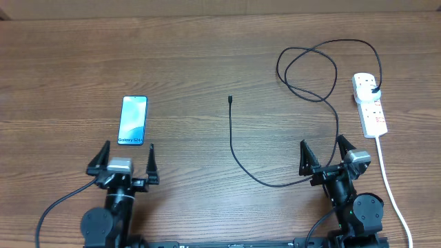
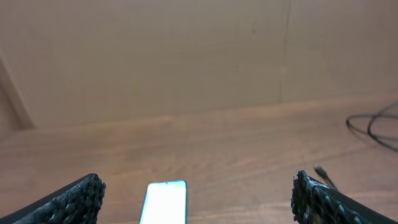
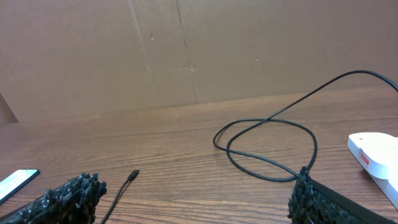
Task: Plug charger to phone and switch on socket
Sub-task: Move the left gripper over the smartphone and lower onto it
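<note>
Left gripper (image 1: 128, 150): jaws spread wide, nothing held, moving well above the near edge of the worktop (image 1: 207, 55). Directly ahead of it, down beyond its fingertips, lies the phone (image 1: 133, 120), screen up and lit, one short end toward the gripper. By my reading, that placement suits this arm for steadying the handset.

Right gripper (image 1: 321, 146): likewise wide open and empty. The charger (image 1: 238, 155) cable runs past its right finger, close enough that contact cannot be ruled out. It then curves off to the gripper's left and forward, ending in the connector tip (image 1: 230, 100). The tip rests loose on the wood, roughly midway between the two grippers and well apart from the phone. Ahead and to the right, the cable loops round to its plug (image 1: 374, 89), seated in the socket (image 1: 370, 103); hence only the tip end should need moving. The socket's white lead (image 1: 387, 176) trails past the gripper's right side. Switch position: cannot tell. No step of the task is done yet.
</note>
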{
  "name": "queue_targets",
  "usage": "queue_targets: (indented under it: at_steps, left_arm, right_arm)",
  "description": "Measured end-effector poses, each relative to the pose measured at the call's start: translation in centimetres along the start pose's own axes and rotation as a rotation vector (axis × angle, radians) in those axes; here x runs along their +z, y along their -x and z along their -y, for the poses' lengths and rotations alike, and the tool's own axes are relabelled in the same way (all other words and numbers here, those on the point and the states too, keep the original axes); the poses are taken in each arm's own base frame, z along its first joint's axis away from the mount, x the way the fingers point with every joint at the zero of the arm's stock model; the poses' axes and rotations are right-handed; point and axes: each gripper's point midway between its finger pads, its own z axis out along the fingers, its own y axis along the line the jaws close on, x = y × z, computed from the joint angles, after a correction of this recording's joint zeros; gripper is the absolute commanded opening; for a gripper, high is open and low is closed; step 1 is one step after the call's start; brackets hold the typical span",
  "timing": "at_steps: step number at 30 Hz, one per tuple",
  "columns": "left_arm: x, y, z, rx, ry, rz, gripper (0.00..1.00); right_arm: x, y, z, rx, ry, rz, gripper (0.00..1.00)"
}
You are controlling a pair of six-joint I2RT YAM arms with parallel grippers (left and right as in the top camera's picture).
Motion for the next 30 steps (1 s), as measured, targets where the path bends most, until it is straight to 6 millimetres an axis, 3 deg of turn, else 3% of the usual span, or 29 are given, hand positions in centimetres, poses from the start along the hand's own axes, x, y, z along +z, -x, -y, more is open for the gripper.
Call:
queue_targets:
  at_steps: [4, 8, 16, 24, 30]
  left_arm:
    - [-0.7, 2.8, -0.4, -0.006, 0.02, 0.019, 1.0]
    - [-0.6, 4.1, -0.7, -0.017, 0.032, -0.021, 1.0]
    - [1.7, 7.0, -1.3, -0.035, 0.037, -0.202, 1.0]
    - [4.4, 8.3, -1.5, -0.058, 0.015, -0.473, 0.99]
    - [6.2, 7.9, 0.9, -0.109, -0.133, -0.57, 1.0]
  right_arm:
    - [0.0, 0.0, 0.0, 0.0, 0.0, 0.0, 1.0]
    - [0.0, 0.0, 0.0, 0.0, 0.0, 0.0, 1.0]
    - [0.0, 0.0, 0.0, 0.0, 0.0, 0.0, 1.0]
    - [0.0, 0.0, 0.0, 0.0, 0.0, 0.0, 1.0]
    - [0.0, 0.0, 0.0, 0.0, 0.0, 0.001, 1.0]
